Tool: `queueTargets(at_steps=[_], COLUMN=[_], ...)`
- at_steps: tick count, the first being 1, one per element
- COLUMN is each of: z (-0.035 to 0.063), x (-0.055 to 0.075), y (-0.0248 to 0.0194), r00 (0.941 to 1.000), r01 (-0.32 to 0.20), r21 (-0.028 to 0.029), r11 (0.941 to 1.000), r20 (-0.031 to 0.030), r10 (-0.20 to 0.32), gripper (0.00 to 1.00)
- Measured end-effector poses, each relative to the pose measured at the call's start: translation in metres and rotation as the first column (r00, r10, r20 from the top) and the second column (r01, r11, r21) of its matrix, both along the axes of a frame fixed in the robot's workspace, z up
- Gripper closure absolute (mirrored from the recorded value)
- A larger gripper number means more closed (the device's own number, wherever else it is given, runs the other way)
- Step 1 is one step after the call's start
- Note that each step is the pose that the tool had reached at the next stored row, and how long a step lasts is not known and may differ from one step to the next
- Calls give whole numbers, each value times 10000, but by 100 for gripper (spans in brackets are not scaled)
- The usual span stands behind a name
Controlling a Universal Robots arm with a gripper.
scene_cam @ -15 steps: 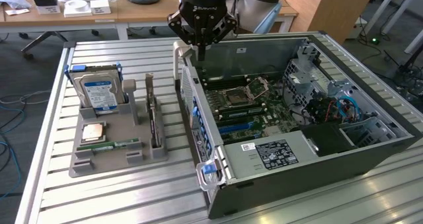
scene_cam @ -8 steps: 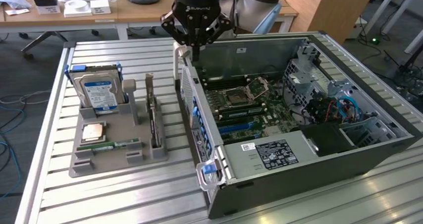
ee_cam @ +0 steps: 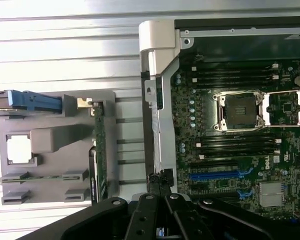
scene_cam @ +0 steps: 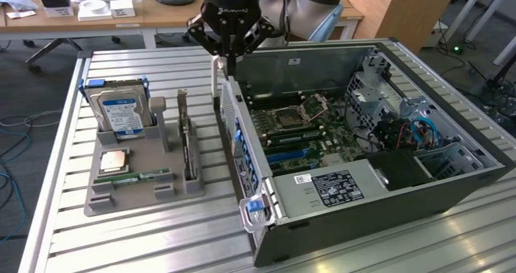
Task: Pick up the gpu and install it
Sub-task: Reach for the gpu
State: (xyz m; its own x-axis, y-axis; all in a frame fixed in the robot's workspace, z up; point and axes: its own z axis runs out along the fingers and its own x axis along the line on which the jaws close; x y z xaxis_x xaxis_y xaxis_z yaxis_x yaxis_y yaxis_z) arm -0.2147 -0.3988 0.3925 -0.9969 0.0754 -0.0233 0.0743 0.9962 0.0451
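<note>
The gpu [scene_cam: 187,141] stands on edge in a slot of the grey holder [scene_cam: 141,197], showing a green board edge and a silver bracket. In the wrist view the gpu [ee_cam: 99,150] appears as a thin green strip. My gripper [scene_cam: 228,64] hangs shut over the back wall of the open computer case [scene_cam: 387,188], to the exterior view's right of the gpu and apart from it. Nothing is between its fingers. In the wrist view the gripper [ee_cam: 159,189] points down at the case's rear edge. Blue card slots [ee_cam: 215,175] lie on the motherboard [scene_cam: 306,134].
The grey holder also carries a hard drive [scene_cam: 121,113] with a blue-white label, a square processor [scene_cam: 113,160] and a narrow memory stick [scene_cam: 133,177]. All rest on a slatted metal table [scene_cam: 137,249]. Desks with clutter stand behind.
</note>
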Motion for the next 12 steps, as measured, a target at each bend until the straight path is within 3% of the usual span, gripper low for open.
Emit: queueTargets(at_steps=[12], z=[-2], x=[-127], y=[0], r00=[10000], r01=[-1], r21=[0], r11=[10000], r20=[0], r10=[1], gripper=[89])
